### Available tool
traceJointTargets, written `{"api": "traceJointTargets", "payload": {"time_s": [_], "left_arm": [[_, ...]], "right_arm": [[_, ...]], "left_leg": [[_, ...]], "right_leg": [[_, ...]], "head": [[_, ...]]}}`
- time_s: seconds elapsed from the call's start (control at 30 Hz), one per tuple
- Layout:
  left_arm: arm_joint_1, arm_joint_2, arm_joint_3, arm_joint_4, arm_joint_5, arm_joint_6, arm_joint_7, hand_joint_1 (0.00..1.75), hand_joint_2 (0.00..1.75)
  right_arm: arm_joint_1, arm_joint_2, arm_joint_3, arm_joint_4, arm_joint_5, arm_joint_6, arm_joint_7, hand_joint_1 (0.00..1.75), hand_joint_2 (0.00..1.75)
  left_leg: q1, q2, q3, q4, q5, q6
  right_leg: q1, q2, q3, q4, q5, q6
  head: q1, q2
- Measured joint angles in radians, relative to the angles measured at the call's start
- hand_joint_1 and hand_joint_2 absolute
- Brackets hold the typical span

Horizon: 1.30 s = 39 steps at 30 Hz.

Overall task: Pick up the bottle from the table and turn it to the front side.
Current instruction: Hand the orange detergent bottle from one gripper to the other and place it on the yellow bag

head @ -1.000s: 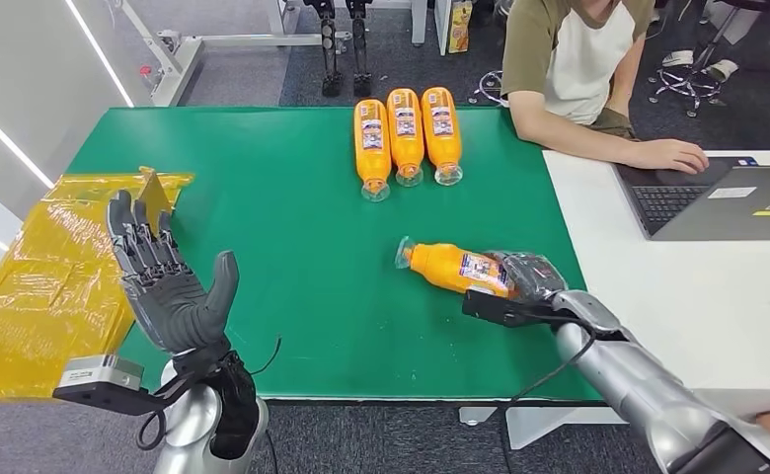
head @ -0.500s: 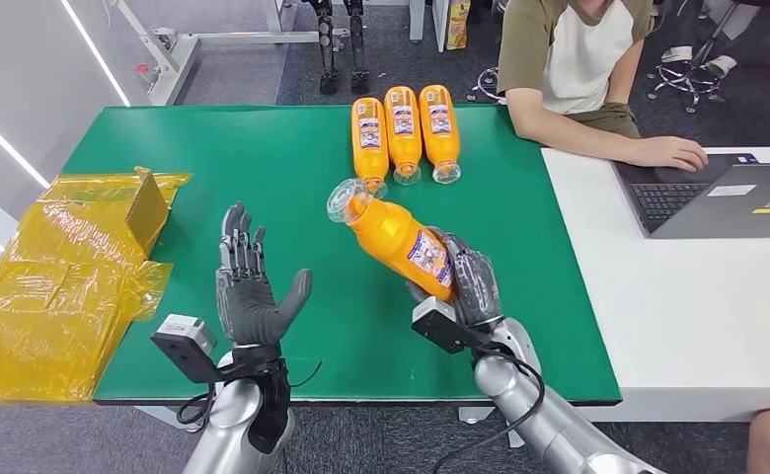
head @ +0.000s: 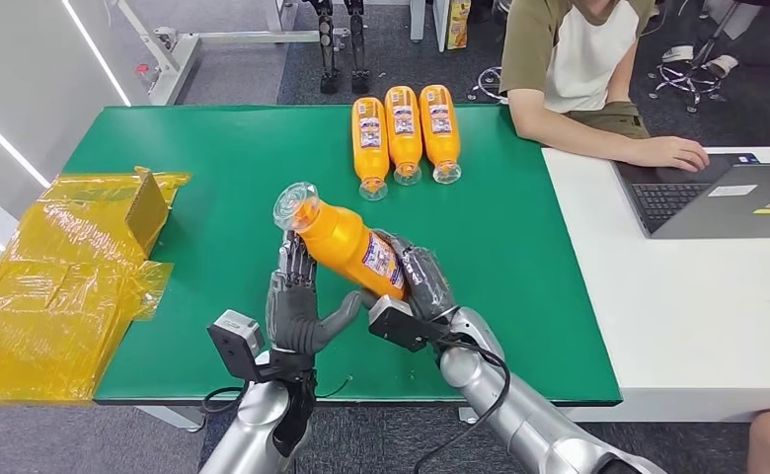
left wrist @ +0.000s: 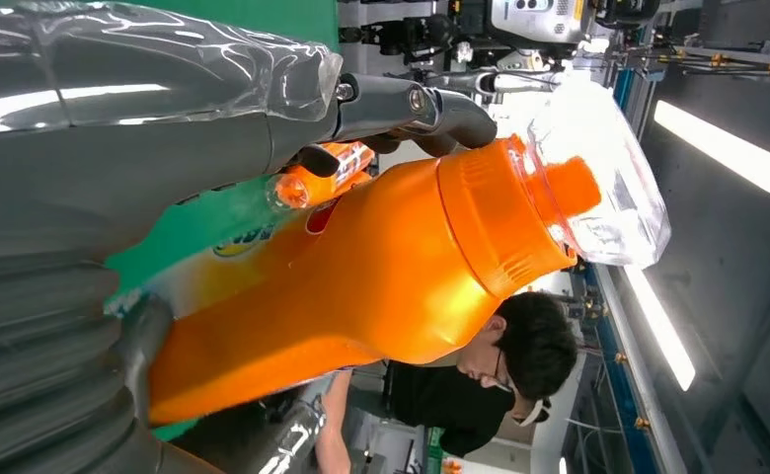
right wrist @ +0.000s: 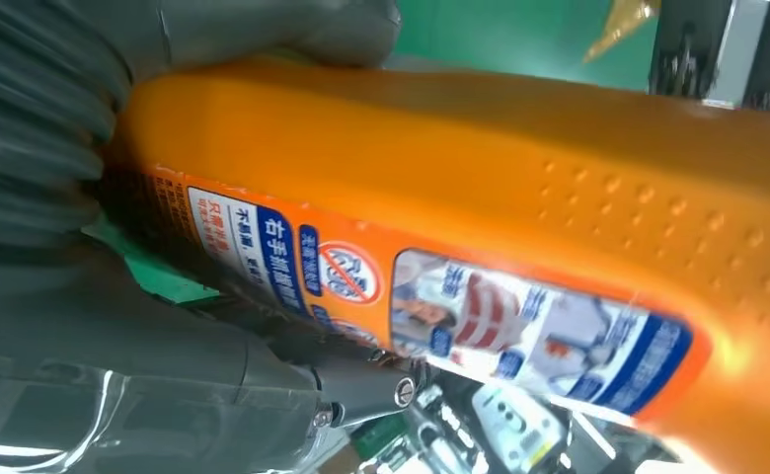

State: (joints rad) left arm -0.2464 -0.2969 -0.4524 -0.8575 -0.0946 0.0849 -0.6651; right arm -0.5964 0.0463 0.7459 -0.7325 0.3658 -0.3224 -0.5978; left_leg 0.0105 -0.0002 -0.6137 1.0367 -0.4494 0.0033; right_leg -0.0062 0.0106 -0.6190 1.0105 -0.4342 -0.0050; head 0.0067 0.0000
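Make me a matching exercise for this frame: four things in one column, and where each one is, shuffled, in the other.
Things:
1. orange bottle
2. row of three orange bottles
3. laptop
4. yellow plastic wrap

Places:
A. lying side by side at the far edge of the green table
B. on the white desk, under a person's hand
C. on the table's left part
D. lifted off the table in the right hand, cap tilted up, with the left hand beside it

Pairs: 1-D, 2-A, 3-B, 4-C
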Motion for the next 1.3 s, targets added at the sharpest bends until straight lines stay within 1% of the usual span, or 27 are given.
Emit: {"api": "traceJointTargets", "payload": {"time_s": [0.27, 0.57, 0.67, 0.87, 1.0, 1.13, 1.3], "left_arm": [[-0.009, -0.003, 0.000, 0.030, 0.000, -0.024, -0.002, 0.00, 1.75], [-0.014, -0.005, 0.009, 0.067, -0.004, -0.026, -0.008, 0.00, 1.75], [-0.021, -0.006, 0.011, 0.072, -0.023, 0.013, -0.016, 0.00, 1.75], [-0.021, -0.005, 0.011, 0.057, -0.086, 0.143, -0.016, 0.00, 1.75], [-0.018, -0.002, 0.011, 0.025, -0.114, 0.183, -0.006, 0.02, 1.75], [-0.015, -0.001, 0.011, 0.003, -0.121, 0.175, -0.003, 1.75, 1.75], [-0.014, -0.001, 0.011, -0.006, -0.110, 0.121, -0.004, 1.75, 1.75]], "right_arm": [[-0.006, -0.001, 0.057, 0.021, 0.056, 0.142, 0.026, 1.75, 1.75], [-0.015, -0.038, 0.093, 0.025, 0.148, 0.251, 0.045, 1.75, 1.75], [-0.006, -0.051, 0.112, 0.021, 0.177, 0.272, 0.056, 1.75, 1.75], [0.000, -0.074, 0.127, -0.011, 0.214, 0.278, 0.094, 1.75, 1.75], [0.014, -0.088, 0.127, -0.039, 0.226, 0.278, 0.102, 1.75, 1.75], [0.017, -0.094, 0.123, -0.049, 0.230, 0.275, 0.095, 1.75, 1.75], [0.023, -0.094, 0.109, -0.049, 0.230, 0.246, 0.080, 1.75, 1.75]], "left_leg": [[0.000, 0.000, -0.001, 0.000, 0.000, 0.000], [0.000, 0.000, 0.000, 0.000, 0.000, 0.000], [-0.001, 0.000, -0.001, 0.000, 0.000, 0.000], [0.000, 0.001, 0.000, 0.000, 0.000, 0.000], [-0.001, 0.001, 0.000, 0.000, 0.000, 0.000], [-0.001, 0.001, 0.000, 0.000, 0.000, 0.000], [-0.001, 0.001, 0.000, 0.000, 0.000, 0.000]], "right_leg": [[0.000, 0.000, -0.001, 0.000, 0.000, 0.000], [0.000, 0.000, -0.001, 0.000, 0.000, 0.000], [0.000, 0.001, -0.001, 0.000, 0.000, 0.000], [0.000, 0.001, -0.001, 0.000, 0.000, 0.000], [0.000, 0.001, -0.001, 0.000, 0.000, 0.000], [0.000, 0.001, 0.000, 0.000, 0.000, 0.000], [0.000, 0.001, 0.000, 0.000, 0.000, 0.000]], "head": [[0.000, 0.000], [0.000, 0.000], [0.000, 0.000], [0.000, 0.000], [0.000, 0.000], [0.000, 0.000], [0.000, 0.000]]}}
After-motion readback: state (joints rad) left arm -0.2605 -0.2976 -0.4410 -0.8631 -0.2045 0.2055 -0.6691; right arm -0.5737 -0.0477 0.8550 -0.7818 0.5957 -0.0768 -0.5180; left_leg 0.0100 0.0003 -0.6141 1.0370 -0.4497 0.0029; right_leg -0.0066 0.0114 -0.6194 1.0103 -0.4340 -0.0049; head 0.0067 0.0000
